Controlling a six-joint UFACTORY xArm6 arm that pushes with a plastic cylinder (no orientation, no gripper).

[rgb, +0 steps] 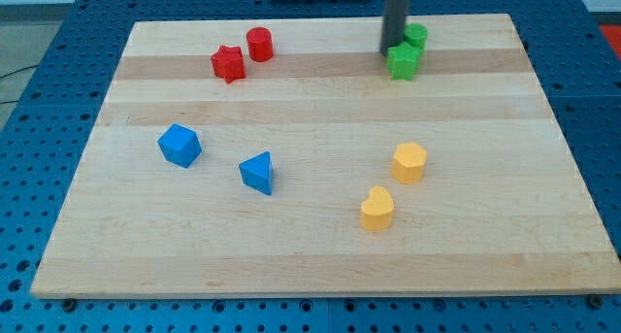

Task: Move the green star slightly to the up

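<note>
Here's the wooden board (320,255), a broad pale slab on the blue perforated desk (39,178), filling nearly the whole view. Coming down from the view's top edge is the dark rod (396,13), and my tip (392,51) sits near the board's top edge, right of centre. No claw on this arm, so nothing opens or closes and nothing is held: it is just a bare rod end on the wood.

And the tip is right up against the green star (404,62), touching its upper-left side. Just behind the star, toward the top edge, the second green block (416,35) is pressed close, its shape hard to read.

Over to the top-left part of the board: the red star (229,63), with the red cylinder (259,44) just beside it on the view's right, slightly nearer the top edge.

Left side, mid-board: the blue cube-like block (179,145), and near it, toward the centre, the blue triangle (258,172).

Lower right of centre: the yellow hexagon-like block (409,162), and just below-left of it the yellow heart (377,209).
</note>
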